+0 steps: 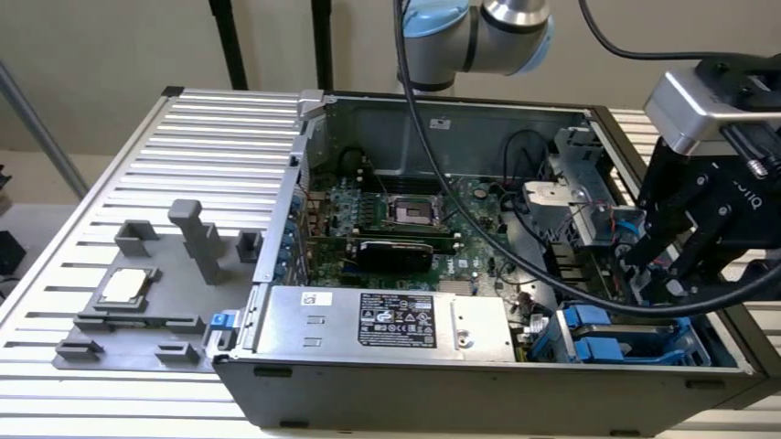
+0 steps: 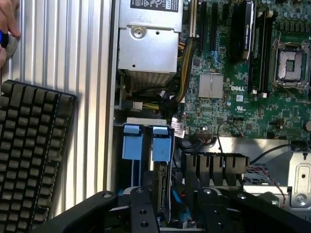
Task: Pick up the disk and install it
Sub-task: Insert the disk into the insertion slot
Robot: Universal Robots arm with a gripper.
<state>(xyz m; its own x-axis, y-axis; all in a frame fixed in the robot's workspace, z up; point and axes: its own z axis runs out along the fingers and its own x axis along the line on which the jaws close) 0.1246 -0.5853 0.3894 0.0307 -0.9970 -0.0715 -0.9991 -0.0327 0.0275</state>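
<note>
Standing on edge at the drive bay (image 2: 146, 120), the disk (image 2: 163, 194) sits within the end effector (image 2: 175, 201); whether it is clamped I cannot tell. It is likely stiff, fairly heavy and shock-sensitive, best held by its blue frame (image 2: 182, 204) sides.

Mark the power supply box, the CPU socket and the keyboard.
power supply box (image 1: 393, 322), exterior view, on its black label
CPU socket (image 1: 412, 212), exterior view, centre of the socket
keyboard (image 2: 34, 155), wrist view, on its middle keys

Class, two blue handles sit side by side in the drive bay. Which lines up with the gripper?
The blue handle nearer the green circuit board; its neighbour sits by the case wall.
</note>
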